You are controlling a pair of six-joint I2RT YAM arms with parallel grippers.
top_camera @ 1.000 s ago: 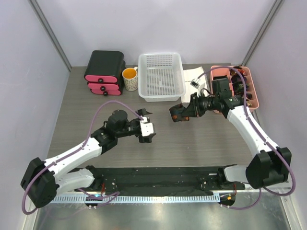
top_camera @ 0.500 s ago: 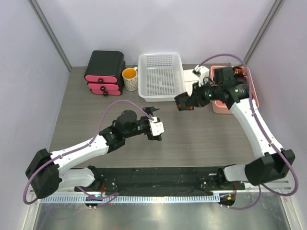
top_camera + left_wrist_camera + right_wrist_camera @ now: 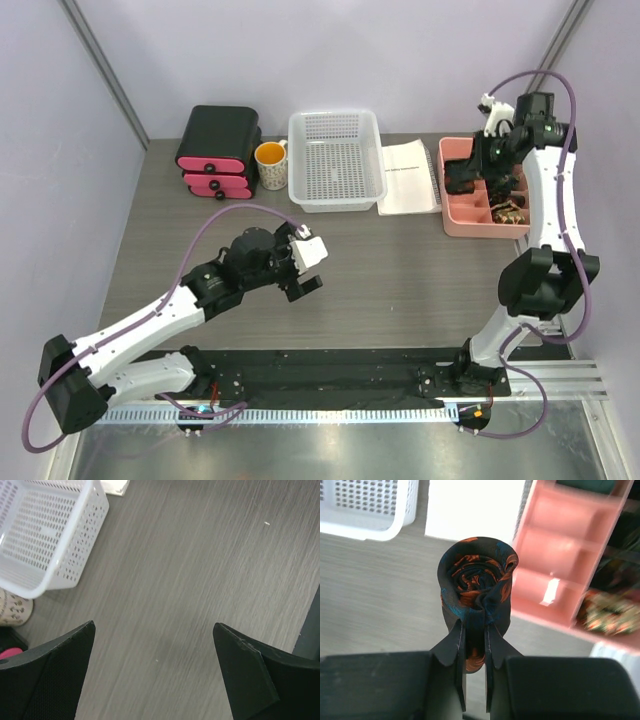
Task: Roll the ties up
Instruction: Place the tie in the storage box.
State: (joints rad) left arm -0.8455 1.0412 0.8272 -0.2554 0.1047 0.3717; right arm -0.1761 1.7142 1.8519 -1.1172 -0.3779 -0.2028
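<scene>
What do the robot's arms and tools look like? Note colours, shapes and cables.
The left arm and right arm each have white links, black joints and a looping purple cable. The left tool and right tool each have two flat, black, wedge-shaped fingers.

Grey table [image 3: 400,270]: drawer box [image 3: 218,150], mug [image 3: 271,164], basket [image 3: 336,201], paper [image 3: 407,178], pink tray [image 3: 480,231]

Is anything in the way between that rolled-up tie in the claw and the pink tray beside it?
Nothing visible is. The right claw holds the rolled tie in the air by the pink tray, whose nearest compartments look bare. A patterned coil fills another one.
</scene>
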